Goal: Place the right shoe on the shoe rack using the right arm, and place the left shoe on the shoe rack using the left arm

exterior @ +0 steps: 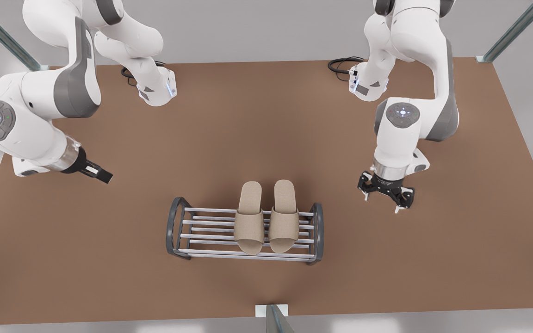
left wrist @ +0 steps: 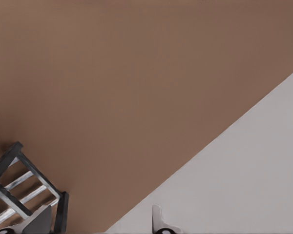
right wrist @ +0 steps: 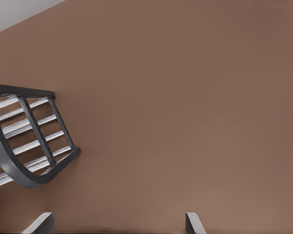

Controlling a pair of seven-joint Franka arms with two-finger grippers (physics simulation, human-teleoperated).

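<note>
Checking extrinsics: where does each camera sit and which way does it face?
Front: high, opposite the arm bases, looking down on the table, shoe rack and slippers; both arms show.
Left wrist: on the left gripper, tilted toward a rack end and the table edge; spread fingertips show.
Right wrist: on the right gripper, facing down beside the other end; open fingertips show.
Shared: the rack.

Two beige slippers [exterior: 266, 217] lie side by side on the shoe rack [exterior: 211, 233].

Shoe rack [exterior: 246, 233] with two beige slippers [exterior: 266, 216] occupying the brown tabletop [exterior: 257, 134] centre; bare surface lying open all round; arm bases [exterior: 266, 88] standing rearward.
</note>
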